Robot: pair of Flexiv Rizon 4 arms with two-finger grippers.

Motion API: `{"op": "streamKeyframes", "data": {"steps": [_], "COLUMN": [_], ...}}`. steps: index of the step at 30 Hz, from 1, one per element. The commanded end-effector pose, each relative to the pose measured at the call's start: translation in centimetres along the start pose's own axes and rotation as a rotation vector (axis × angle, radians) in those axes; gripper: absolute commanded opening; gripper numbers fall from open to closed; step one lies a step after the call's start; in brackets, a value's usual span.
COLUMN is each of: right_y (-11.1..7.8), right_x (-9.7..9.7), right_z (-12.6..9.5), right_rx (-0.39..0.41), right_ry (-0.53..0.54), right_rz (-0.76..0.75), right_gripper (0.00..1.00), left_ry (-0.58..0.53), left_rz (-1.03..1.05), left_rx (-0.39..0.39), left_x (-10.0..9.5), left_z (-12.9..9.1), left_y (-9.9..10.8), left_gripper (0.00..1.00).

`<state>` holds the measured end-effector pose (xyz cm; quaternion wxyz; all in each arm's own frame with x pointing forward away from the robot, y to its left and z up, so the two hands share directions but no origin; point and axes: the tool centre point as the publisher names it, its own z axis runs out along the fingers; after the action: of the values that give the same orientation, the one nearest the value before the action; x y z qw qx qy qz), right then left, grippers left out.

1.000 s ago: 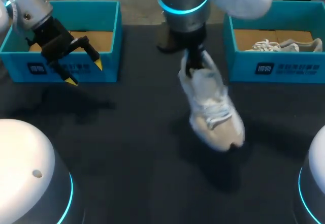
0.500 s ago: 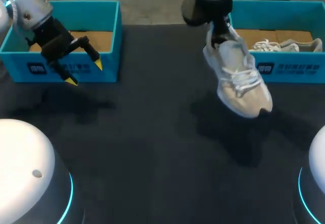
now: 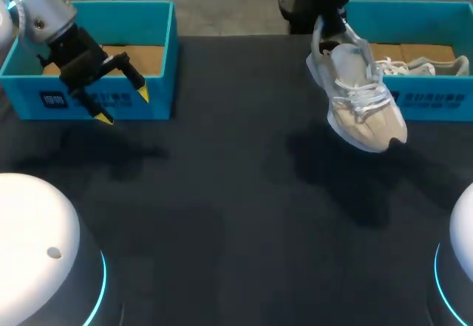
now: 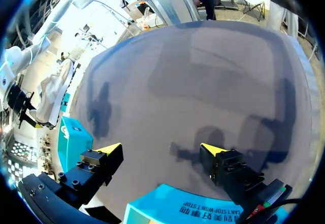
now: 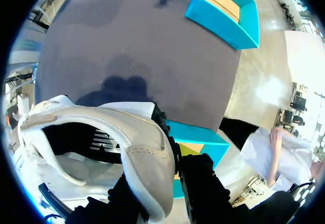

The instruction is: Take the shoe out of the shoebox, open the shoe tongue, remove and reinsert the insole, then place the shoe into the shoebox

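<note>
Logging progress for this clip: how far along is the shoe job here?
Done: the shoe is out of any box. In hand: the right gripper holds it by the heel, in the air by the right shoebox, where a second shoe lies. Insole state cannot be told. Left: setting it in the box. The left gripper hangs open.

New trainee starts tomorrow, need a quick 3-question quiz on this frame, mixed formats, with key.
1. Multiple choice: where does the right gripper hold the white shoe?
A. by the toe
B. by the heel collar
C. by the laces

2. True or false: the left gripper has its fingers open and holds nothing.

3. Short answer: what lies inside the right-hand shoebox?

Key:
1. B. The fingers close on the heel collar and the toe hangs down over the table.
2. True.
3. A second shoe.
</note>
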<state>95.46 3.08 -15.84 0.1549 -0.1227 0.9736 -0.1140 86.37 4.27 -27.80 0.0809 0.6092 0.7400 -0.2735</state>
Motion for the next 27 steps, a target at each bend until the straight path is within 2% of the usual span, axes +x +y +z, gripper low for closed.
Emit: {"op": "streamKeyframes", "data": {"steps": [1,7,11,12,13,18,21,23,27], "right_y": [-0.1,-0.1,-3.3,-3.3,-4.9,-8.4,-9.5,-10.9,-12.1], "right_x": [0.0,0.0,-1.7,-1.7,-2.4,-3.5,-3.9,-4.5,-5.1], "right_z": [-0.1,-0.1,0.4,0.4,0.5,0.4,0.4,0.2,0.2], "right_rx": [-0.001,-0.001,-0.002,-0.002,0.012,0.028,0.018,0.016,0.039], "right_ry": [-0.001,-0.001,-0.011,-0.011,-0.016,-0.029,-0.041,-0.057,-0.058], "right_rz": [-0.001,-0.001,0.036,0.036,0.041,0.038,0.03,0.011,-0.007], "right_gripper": [0.0,0.0,0.0,0.0,0.0,0.0,0.0,0.0,0.0], "left_ry": [0.002,0.002,0.002,0.002,0.002,0.002,0.002,0.002,0.002], "left_rz": [0.0,0.0,0.0,0.0,0.0,0.0,0.0,0.0,0.0], "left_rx": [-0.003,-0.003,-0.003,-0.003,-0.003,-0.003,-0.003,-0.003,-0.003], "left_x": [0.0,0.0,0.0,0.0,0.0,0.0,0.0,0.0,0.0], "left_z": [0.0,0.0,0.0,0.0,0.0,0.0,0.0,0.0,0.0], "left_y": [-0.1,-0.1,-0.1,-0.1,-0.1,-0.1,-0.1,-0.1,-0.1], "left_gripper": [1.0,1.0,1.0,1.0,1.0,1.0,1.0,1.0,1.0]}}
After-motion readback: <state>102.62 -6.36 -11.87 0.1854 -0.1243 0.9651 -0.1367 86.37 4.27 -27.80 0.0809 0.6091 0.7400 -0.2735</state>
